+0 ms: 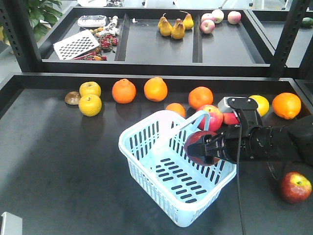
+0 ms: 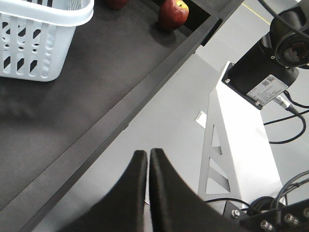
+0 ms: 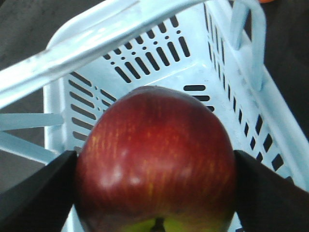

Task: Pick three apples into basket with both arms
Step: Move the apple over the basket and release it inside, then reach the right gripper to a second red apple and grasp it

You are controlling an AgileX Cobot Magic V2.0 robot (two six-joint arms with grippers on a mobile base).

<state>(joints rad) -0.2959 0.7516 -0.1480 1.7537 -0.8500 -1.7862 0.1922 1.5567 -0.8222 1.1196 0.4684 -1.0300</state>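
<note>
We start with the big dark table (image 1: 58, 171), which fills the front view from edge to edge. On it sits the pale blue basket (image 1: 142, 142), turned at an angle, its slotted walls and hinged handle plain to see.

Reaching in from the right comes the black right arm (image 1: 274, 142). Its right gripper (image 1: 201, 151) is clamped on a dark red apple (image 1: 196, 141), a finger pressed against each flank. From the right wrist camera we look straight past that apple (image 3: 154, 154) into the basket (image 3: 96, 29), so the fruit hangs over the basket's right side, above the slotted floor and clear of it.

Over to the left gripper (image 2: 147, 157): its two black fingers are pressed together with nothing between them, and it hangs off the table's front edge, over the grey floor, well apart from the basket (image 2: 38, 43).

Now the fruit left on the table. A second apple (image 1: 211, 116) sits just behind the basket's far corner, close to the right arm. A third apple (image 1: 295, 187) lies alone near the right front corner, and the left wrist camera catches it too (image 2: 173, 13). A loose row of oranges (image 1: 155, 89) runs along the back of the table.
</note>
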